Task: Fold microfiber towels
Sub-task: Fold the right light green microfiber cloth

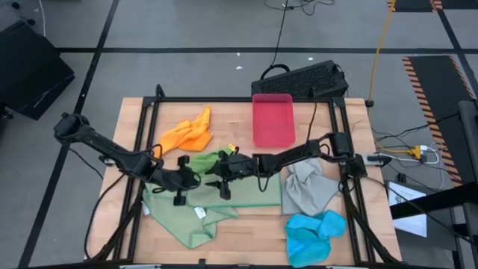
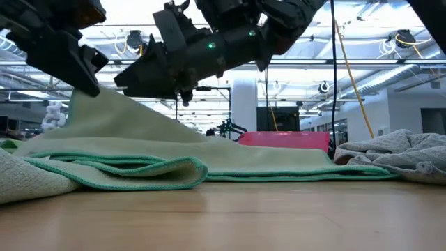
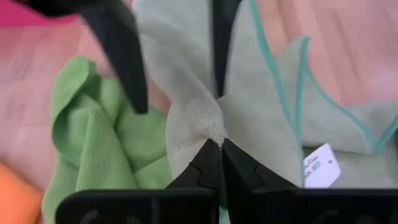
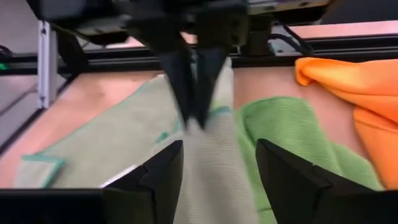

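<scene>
High view: I see a pale wooden table on a grey floor crossed by dark tape lines. Sage towel lies spread front-centre, one corner lifted. My left gripper is pinched closed on that raised corner. Right gripper faces it just beside, fingers parted, the raised corner between them. Bright green towel bunched behind the grippers; orange towel farther back left. Grey towel and blue towel crumpled at right. Pink tray at the back. Low view: ceiling lights and beams beyond the table.
</scene>
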